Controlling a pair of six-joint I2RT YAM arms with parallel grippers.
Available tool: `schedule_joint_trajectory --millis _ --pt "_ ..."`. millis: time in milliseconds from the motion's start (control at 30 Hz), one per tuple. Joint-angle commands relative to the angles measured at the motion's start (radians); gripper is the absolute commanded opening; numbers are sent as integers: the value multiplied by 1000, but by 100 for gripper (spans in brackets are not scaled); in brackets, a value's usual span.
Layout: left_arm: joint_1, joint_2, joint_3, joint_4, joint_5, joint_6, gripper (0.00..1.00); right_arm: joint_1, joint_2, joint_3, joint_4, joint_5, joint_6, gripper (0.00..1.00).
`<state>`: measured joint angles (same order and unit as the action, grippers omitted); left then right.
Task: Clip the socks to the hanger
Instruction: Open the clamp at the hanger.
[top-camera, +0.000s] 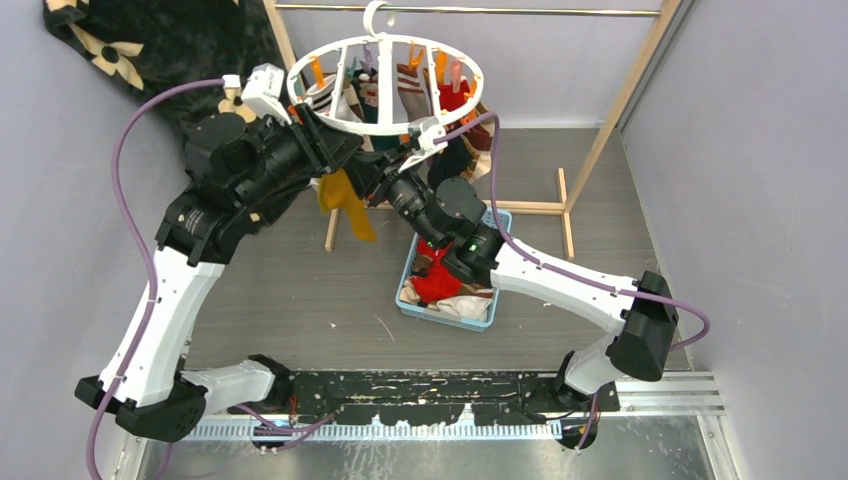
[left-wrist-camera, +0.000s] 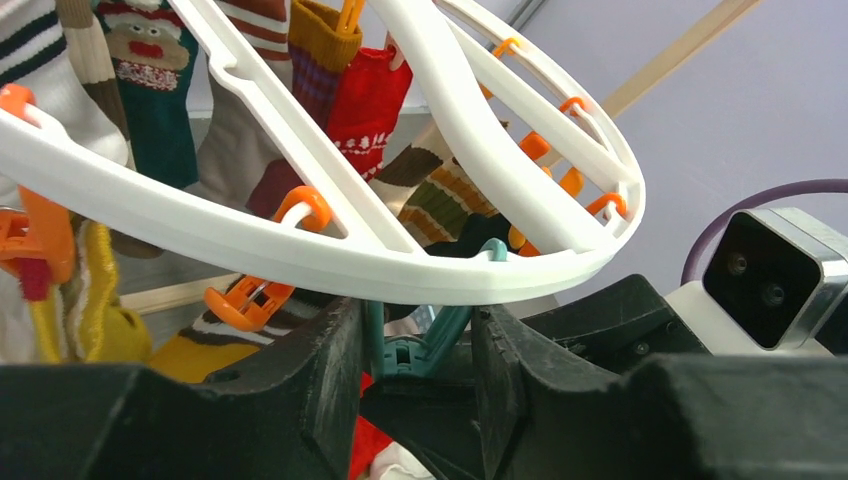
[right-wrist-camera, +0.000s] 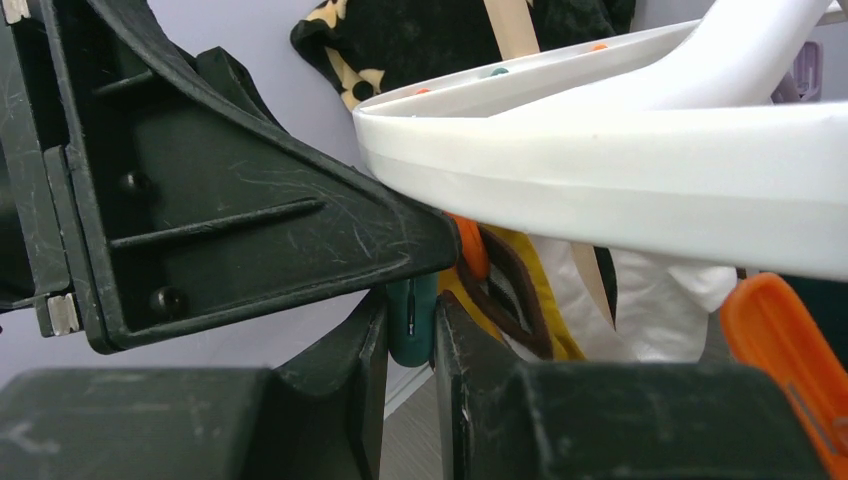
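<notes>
A: Status of the clip step?

B: The hanger (left-wrist-camera: 300, 245) hangs from the rail (top-camera: 500, 11) with several socks (left-wrist-camera: 365, 95) clipped on. More lie in the blue basket (top-camera: 470, 318) on the counter (top-camera: 300, 290). The left tool (left-wrist-camera: 415, 325) is half open, its fingers (left-wrist-camera: 330, 370) against both arms of the teal clip (left-wrist-camera: 400, 355) under the near rim. The right tool (right-wrist-camera: 410, 312) is nearly closed, pinching that clip's lower end. No sock shows in either grasp.

A: How to do it well?

B: Judgement: squeeze the arms squarely until the mouth gapes, steadying the ring. Feed the cuff deep before release. The tools crowd each other, so move one at a time.
</notes>
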<state>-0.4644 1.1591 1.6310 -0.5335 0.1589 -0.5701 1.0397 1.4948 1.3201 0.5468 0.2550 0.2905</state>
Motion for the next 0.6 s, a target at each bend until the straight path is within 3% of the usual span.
schedule_joint_trajectory --millis 0,133,233,400,567 --pt "1 13 33 60 -8 -1 40 7 2 61 14 -25 10 2" --pt "1 28 59 26 -42 10 35 7 6 68 4 -31 9 4" --pt "1 22 54 35 -39 11 32 7 2 65 -5 -26 6 16" --pt "1 18 53 34 -46 16 19 7 -44 14 -11 20 2 64" --pt "1 7 43 31 -54 18 11 6 -168 -87 -99 84 18 98"
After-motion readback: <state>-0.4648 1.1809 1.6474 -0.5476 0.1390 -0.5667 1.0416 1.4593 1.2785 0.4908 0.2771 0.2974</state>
